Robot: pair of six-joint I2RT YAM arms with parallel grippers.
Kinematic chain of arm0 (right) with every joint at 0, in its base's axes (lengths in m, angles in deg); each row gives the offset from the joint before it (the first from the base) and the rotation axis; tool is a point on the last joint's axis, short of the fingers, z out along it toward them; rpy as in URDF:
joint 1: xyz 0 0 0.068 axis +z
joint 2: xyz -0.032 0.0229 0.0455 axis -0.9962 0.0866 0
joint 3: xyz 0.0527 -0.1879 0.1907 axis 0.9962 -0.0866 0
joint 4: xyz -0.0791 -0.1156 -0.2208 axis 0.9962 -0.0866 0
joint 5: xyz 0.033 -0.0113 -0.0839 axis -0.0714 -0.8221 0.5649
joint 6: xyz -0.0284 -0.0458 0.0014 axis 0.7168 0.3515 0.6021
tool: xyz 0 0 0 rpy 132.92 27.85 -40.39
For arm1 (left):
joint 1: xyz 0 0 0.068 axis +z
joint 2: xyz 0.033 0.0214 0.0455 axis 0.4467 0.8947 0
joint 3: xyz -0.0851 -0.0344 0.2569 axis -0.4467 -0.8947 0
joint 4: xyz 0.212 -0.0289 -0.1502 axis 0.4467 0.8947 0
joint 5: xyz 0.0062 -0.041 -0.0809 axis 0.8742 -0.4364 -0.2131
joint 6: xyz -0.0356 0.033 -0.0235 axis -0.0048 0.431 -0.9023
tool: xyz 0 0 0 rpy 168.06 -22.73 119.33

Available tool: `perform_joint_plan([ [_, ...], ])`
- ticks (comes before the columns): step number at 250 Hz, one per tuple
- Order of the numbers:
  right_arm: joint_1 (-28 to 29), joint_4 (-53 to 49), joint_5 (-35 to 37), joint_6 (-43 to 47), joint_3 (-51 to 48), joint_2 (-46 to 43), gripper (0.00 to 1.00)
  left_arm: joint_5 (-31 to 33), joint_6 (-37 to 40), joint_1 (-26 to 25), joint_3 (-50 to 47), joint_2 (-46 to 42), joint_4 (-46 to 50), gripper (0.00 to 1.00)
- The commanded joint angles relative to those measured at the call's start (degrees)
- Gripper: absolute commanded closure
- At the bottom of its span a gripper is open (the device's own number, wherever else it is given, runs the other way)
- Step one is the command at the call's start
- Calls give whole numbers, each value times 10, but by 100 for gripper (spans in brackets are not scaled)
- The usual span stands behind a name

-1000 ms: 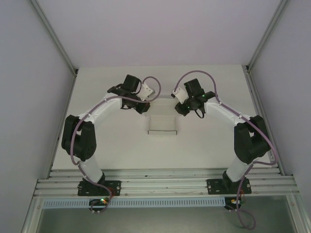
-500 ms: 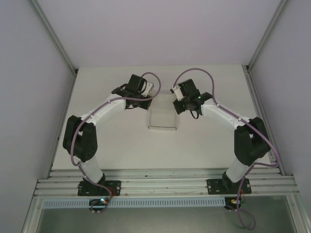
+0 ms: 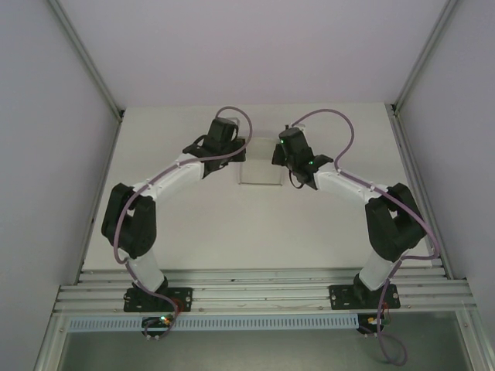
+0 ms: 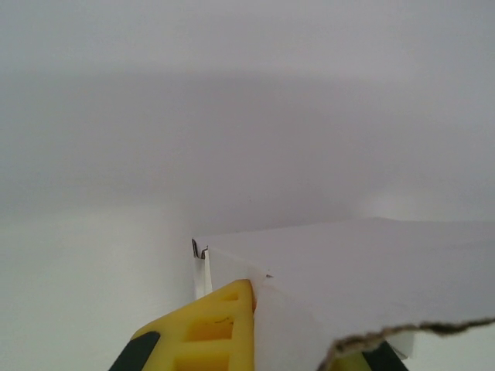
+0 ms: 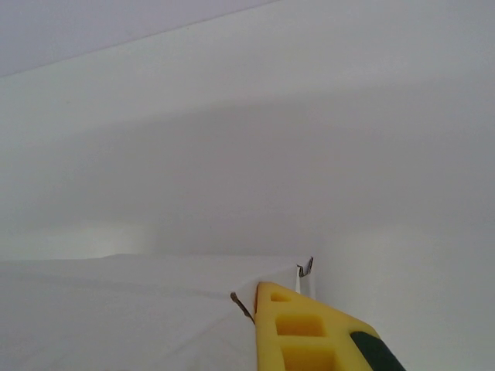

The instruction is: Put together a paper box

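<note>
Showing plain white paper box (image 3: 260, 162), thin card w/ creases.

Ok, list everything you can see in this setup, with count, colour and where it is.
Paper box: one, white, far middle of the table, gripped on both sides.
Table: one, off-white, under the arms.
Rails: one set, silver, near edge of the table.
Wall panels: three, pale grey, left, right and far sides.
Cables: two, purple, one running along each arm.
Left arm, right arm: two, black and white, bases on the rails.
Left end effector: one, yellow fingers, shut on the box's left edge.
Right end effector: one, yellow fingers, shut on the box's right edge.
</note>
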Motion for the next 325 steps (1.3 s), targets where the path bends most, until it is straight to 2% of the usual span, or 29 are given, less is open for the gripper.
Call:
perform_joint_plan([
  [1, 3, 115, 13, -9, -22, 7, 100, 23, -38, 6, -10, 34, -26, 100],
  [62, 5, 155, 15, 10, -66, 25, 100, -11, -41, 3, -38, 53, -61, 100],
  [134, 30, 196, 23, 33, -139, 21, 100, 7, -9, -21, -161, -7, -159, 100],
  [172, 67, 217, 62, 82, -172, 6, 100, -4, -5, -33, -211, -29, -192, 99],
  [228, 87, 247, 74, 117, -227, -24, 100, -20, 9, -44, -253, -83, -196, 79],
  [264, 110, 253, 112, 132, -247, -29, 100, -4, 29, -58, -252, -119, -148, 59],
  [319, 139, 239, 153, 138, -252, -37, 100, 6, 25, -82, -274, -190, -98, 3],
  [325, 141, 238, 160, 136, -253, -38, 100, 4, 23, -83, -276, -198, -91, 0],
])
